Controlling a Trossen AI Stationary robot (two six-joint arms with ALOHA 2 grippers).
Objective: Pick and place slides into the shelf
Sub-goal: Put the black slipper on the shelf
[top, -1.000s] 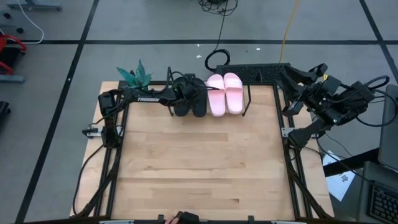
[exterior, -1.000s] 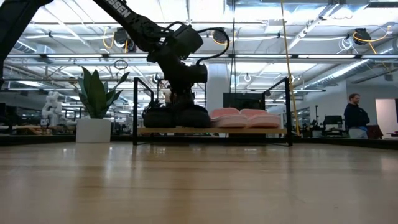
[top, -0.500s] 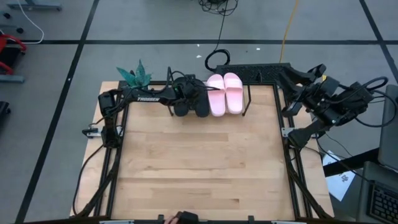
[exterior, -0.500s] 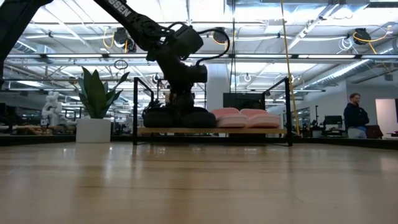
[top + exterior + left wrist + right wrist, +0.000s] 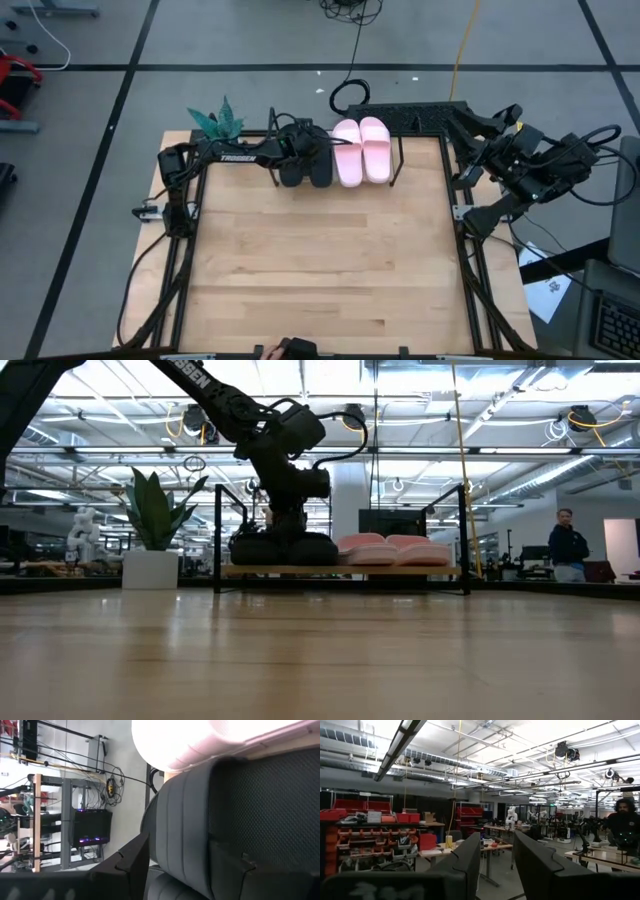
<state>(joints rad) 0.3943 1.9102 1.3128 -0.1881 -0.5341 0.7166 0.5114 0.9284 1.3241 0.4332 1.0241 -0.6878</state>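
Four open-toe slide sandals sit side by side on the low shelf (image 5: 398, 150) of light wooden board and thin black wire frame, at the far edge of the pale wooden worktop (image 5: 320, 250): the matte black pair (image 5: 307, 165) on the left, the pale pink pair (image 5: 361, 150) just beside it. The left hand (image 5: 300, 148) is down on the black pair, its fingers partly open around a black strap (image 5: 190, 830). The right hand (image 5: 495, 865) is off the worktop's right side, fingers apart, gripping nothing. A potted green plant (image 5: 217, 121) stands near the shelf's left end.

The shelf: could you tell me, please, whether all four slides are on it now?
Yes, all four. The black pair and the pink pair sit side by side on the shelf, with the left hand over the black pair.
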